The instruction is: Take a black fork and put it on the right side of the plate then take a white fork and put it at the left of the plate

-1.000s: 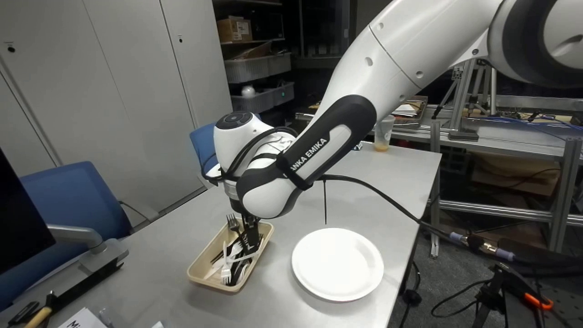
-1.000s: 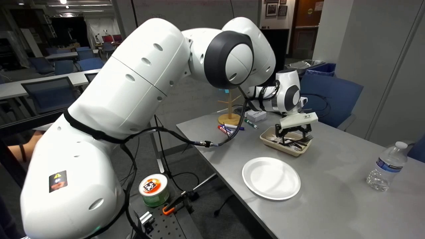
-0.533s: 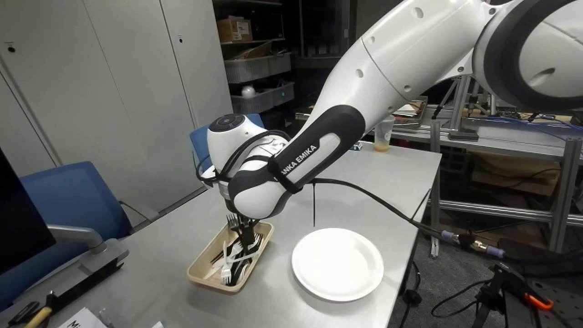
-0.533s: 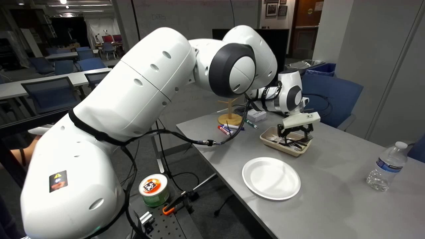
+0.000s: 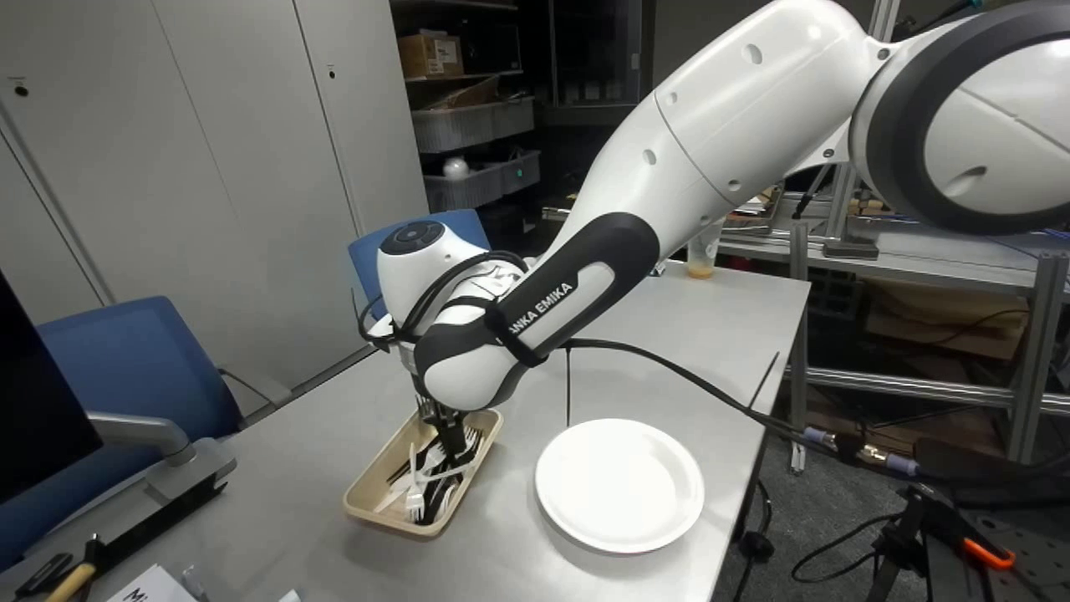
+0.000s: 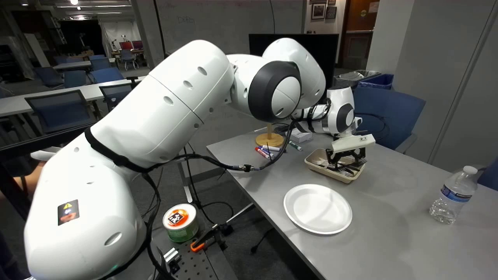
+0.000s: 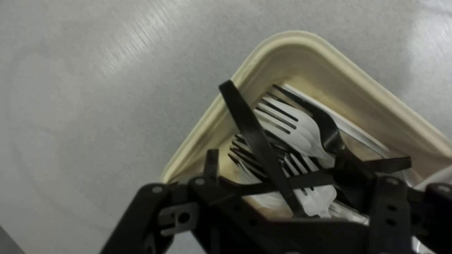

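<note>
In the wrist view the tool (image 7: 300,173) is released, its two fingers spread well apart, and pieces of cutlery (image 7: 317,199) are seen in the space between. Whether the tips touch something, I cannot tell. The tool stands low over one end of the tan tray (image 7: 360,88), and one finger (image 7: 212,160) comes close to the short rim, so on this side the room is narrow. A black fork (image 7: 330,134) lies inside the tray, just beside a white fork (image 7: 305,125); there are several black pieces, and which one is meant I cannot tell. A long black handle (image 7: 257,140) lies aslant, its end reaching over the rim.

In both exterior views the white plate (image 5: 619,485) rests apart from the tray, with a strip of grey surface (image 6: 393,233) between them, and its outer side is near the edge of this surface. In an exterior view the surface stretches wide from the plate to a water bottle (image 6: 453,198); on the other side of the tray some markers (image 6: 272,148) lie together.
</note>
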You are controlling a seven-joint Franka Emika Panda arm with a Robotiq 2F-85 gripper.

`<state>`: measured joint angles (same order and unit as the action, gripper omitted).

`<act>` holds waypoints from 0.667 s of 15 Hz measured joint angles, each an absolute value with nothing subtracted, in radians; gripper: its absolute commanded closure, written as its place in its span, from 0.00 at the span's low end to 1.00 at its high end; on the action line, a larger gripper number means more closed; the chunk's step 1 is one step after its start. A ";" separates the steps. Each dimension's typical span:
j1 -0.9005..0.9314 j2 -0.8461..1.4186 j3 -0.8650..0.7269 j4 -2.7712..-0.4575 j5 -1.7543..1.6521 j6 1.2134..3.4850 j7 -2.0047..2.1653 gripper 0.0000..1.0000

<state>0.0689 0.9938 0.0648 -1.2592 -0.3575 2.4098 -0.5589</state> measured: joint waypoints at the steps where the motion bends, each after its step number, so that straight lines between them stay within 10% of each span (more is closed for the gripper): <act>1: 0.069 0.998 0.065 -1.254 -0.357 2.408 -0.559 0.51; 7: 0.069 1.002 0.069 -1.247 -0.351 2.405 -0.559 0.98; 10: 0.069 1.001 0.069 -1.247 -0.350 2.405 -0.559 1.00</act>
<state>0.0689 1.0006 0.0686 -1.2473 -0.3500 2.4054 -0.5590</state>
